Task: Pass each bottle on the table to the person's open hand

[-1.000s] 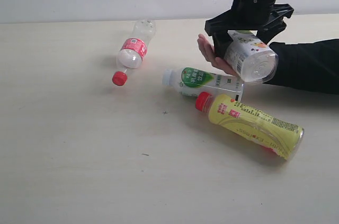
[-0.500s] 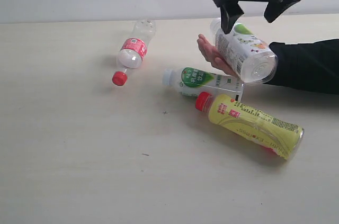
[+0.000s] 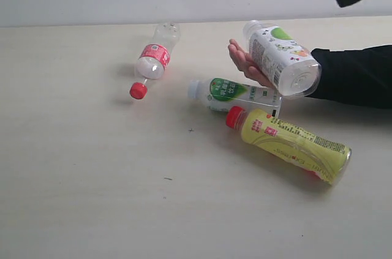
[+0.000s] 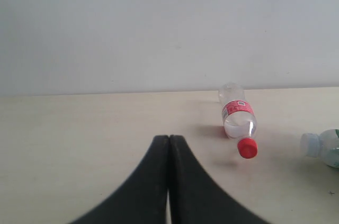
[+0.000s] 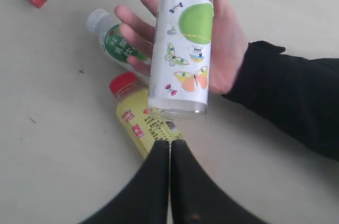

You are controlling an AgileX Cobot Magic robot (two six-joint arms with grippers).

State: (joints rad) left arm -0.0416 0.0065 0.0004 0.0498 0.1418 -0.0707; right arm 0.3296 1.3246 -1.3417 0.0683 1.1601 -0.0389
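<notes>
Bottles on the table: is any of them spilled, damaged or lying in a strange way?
No spill or damage shows. The red-label bottle, the white-green bottle and the yellow bottle all lie on their sides, the last two close together. The butterfly bottle rests across the person's open hand.

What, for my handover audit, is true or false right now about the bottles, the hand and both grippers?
1. The butterfly bottle lies in the person's hand. True.
2. The right gripper is clamped on that bottle. False: its jaws are shut on nothing, clear of the bottle.
3. The white-green bottle lies on its side on the table. True.
4. The yellow bottle has a white cap. False: its cap is red.
5. The left gripper is open. False: its jaws are shut and empty.
</notes>
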